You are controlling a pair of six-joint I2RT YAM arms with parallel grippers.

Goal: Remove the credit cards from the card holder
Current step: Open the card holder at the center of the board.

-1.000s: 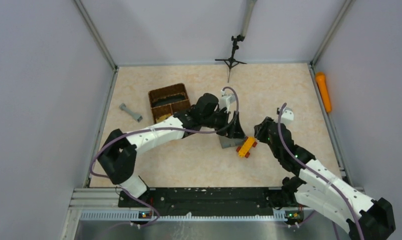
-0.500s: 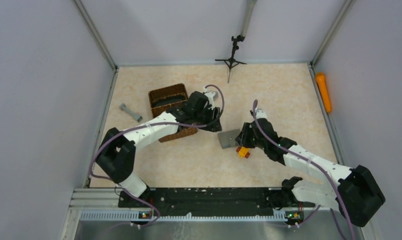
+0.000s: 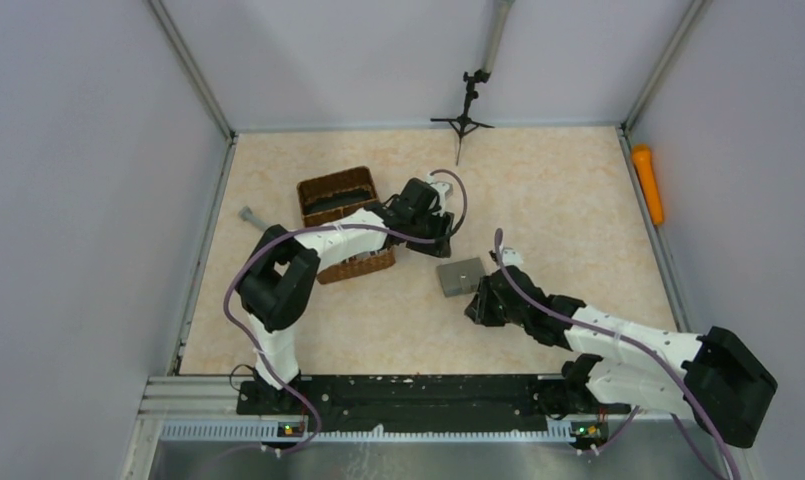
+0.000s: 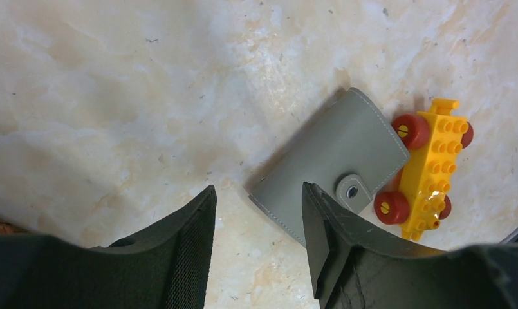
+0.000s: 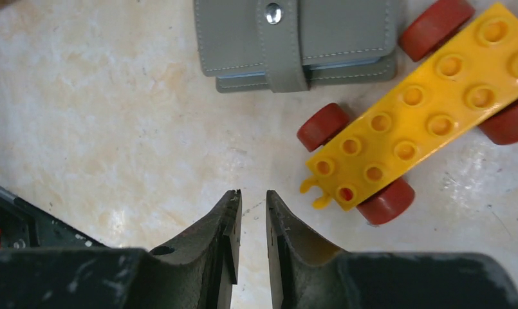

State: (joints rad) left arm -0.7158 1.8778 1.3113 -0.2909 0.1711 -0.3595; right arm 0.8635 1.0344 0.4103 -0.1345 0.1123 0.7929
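Grey card holder flat on worktop, near centre. Folded shut, strap snapped across front. No card visible outside it. Yellow toy brick with red wheels just beside holder, wheels at its edge. Left hand part open, fingers drawn closer, above worktop, gripping nothing. Holder's near corner shows below gap between fingers. Right hand low over worktop, near holder and brick. Its fingers almost together with thin slit left, nothing between them. Wicker basket beside left arm, well apart from holder.
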